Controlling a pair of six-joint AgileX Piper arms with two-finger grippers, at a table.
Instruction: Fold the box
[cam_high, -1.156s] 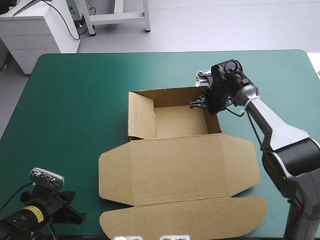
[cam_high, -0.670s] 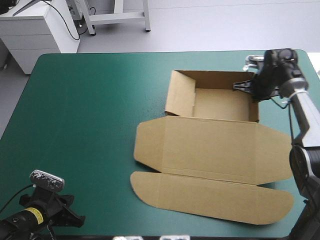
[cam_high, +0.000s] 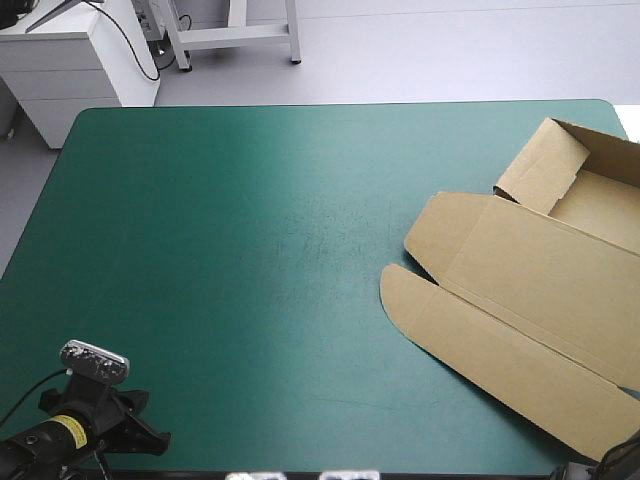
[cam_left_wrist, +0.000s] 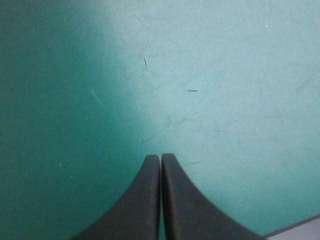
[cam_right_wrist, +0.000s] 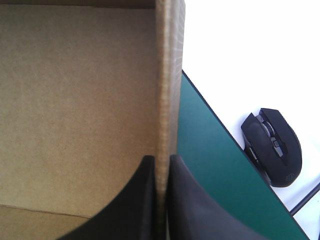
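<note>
Box (cam_high: 520, 270) sits at the table's right side, skewed. The open tray with raised walls is toward the far right corner, and the lid lies flat with its rounded tuck flap toward the near edge. Part of it runs out of the high view, so I can't tell whether it overhangs the table. Right gripper (cam_right_wrist: 161, 165) is out of the high view; in the right wrist view it is clamped on a tray wall, the board's cut edge pinched between the black fingers, with the brown inner floor of the box (cam_right_wrist: 75, 100) to one side. Left gripper (cam_left_wrist: 160, 158) is closed on nothing, fingers meeting in a point over bare teal-green cover (cam_left_wrist: 210, 75) near the table's near left corner, well apart from the box. Handling, as a judgement: corrugated board, light and fairly stiff across the panels, hinging easily at the scored creases. It probably slides on the cover, and held at one point it would swing. A hard pinch may dent the edge. Best holds look like a wall's top edge or a flap's free edge close to a crease. Writing: none visible on the box, plain brown board. A black computer mouse (cam_right_wrist: 272, 147) lies on a white surface beyond the table's edge; its small logo is unreadable. A yellow sticker (cam_high: 63, 428) on the left arm has print too small to read.
</note>
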